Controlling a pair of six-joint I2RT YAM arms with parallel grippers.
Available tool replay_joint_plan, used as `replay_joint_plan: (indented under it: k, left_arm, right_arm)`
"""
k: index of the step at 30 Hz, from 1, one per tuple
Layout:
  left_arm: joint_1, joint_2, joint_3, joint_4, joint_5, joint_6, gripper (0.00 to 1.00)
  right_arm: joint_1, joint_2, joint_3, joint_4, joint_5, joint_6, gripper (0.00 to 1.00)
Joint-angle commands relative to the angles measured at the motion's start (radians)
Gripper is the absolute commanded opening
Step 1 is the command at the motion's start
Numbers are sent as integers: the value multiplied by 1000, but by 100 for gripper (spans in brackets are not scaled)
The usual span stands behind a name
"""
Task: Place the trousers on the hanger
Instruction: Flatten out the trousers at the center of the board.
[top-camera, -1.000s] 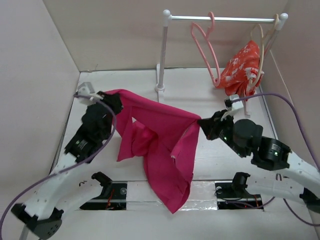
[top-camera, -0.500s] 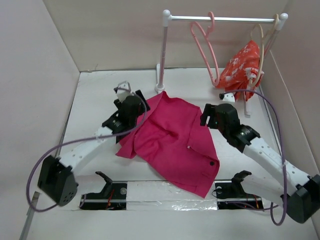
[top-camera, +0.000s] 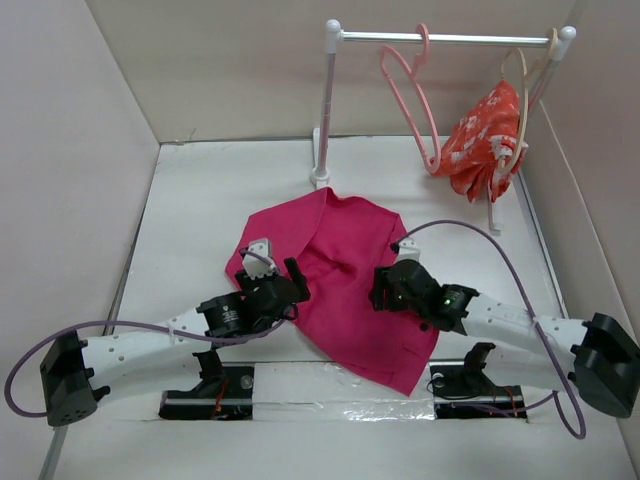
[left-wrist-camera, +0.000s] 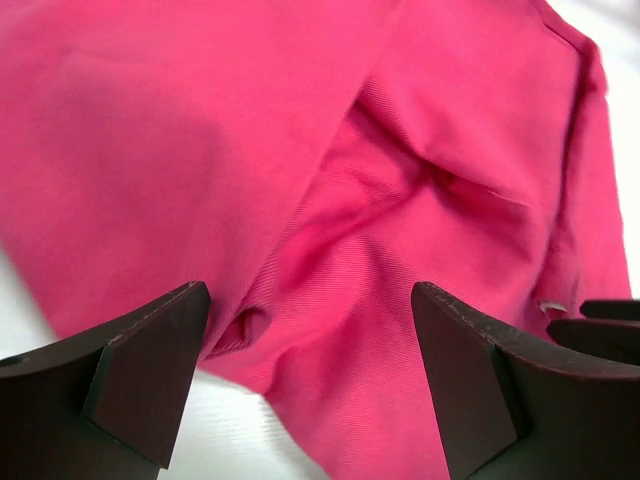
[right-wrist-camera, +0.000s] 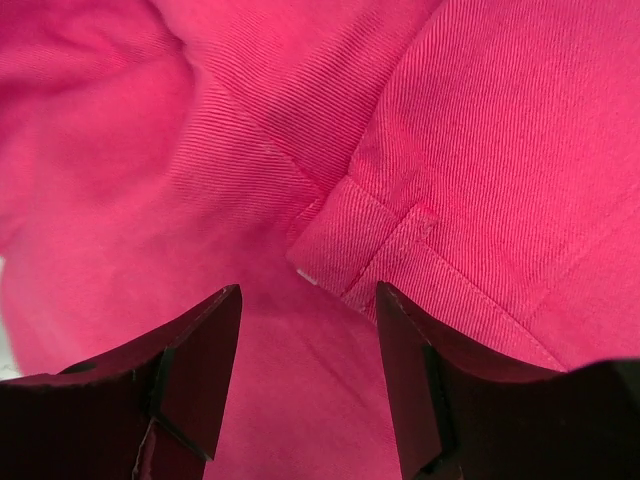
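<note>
Fig. My left hand (top-camera: 296, 289) and right hand (top-camera: 382, 291) hover low over the trousers (top-camera: 340, 262), each with fingers spread apart and gripping nothing. The trousers lie rumpled on the counter (top-camera: 190, 215). The hanger (top-camera: 411, 100) hangs from the rail (top-camera: 450, 38), well beyond.

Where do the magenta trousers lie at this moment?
In the top view the trousers lie spread on the table centre, near the foot of the white post, with the left gripper and right gripper over them.
</note>
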Motion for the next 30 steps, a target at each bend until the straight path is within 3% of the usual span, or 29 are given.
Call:
replay_joint_plan:
  k: [1,7,9,11,14,21,24,25,28,30]
  left_arm:
    - [-27,-19,30,-184,-155,-184,81]
    - [-27,-7,13,-216,-140,-215,81]
    - [-27,-8,10,-224,-132,-232,81]
    - [-27,-13,4,-224,-125,-234,79]
    - [-27,-7,1,-236,-114,-252,73]
    - [-27,38,13,-292,-134,-343,66]
    - [-27,50,16,-316,-165,-386,50]
    - [-27,53,15,-325,-172,-395,35]
    - [-27,61,25,-360,-194,-452,7]
    - [-27,46,36,-370,-207,-459,2]
  right_arm:
    - [8,65,44,82,59,46,61]
    - [8,165,60,71,194,95,50]
    - [-3,183,69,78,200,96,38]
    - [-3,188,81,59,237,115,19]
    - [-3,132,101,16,282,127,4]
    - [-41,-80,103,-77,311,83,0]
    - [-99,-163,90,-94,288,50,0]
    - [-134,-182,86,-84,279,26,0]
    - [-182,-243,74,-65,224,-11,0]
    - [-219,-263,72,-51,194,-31,0]
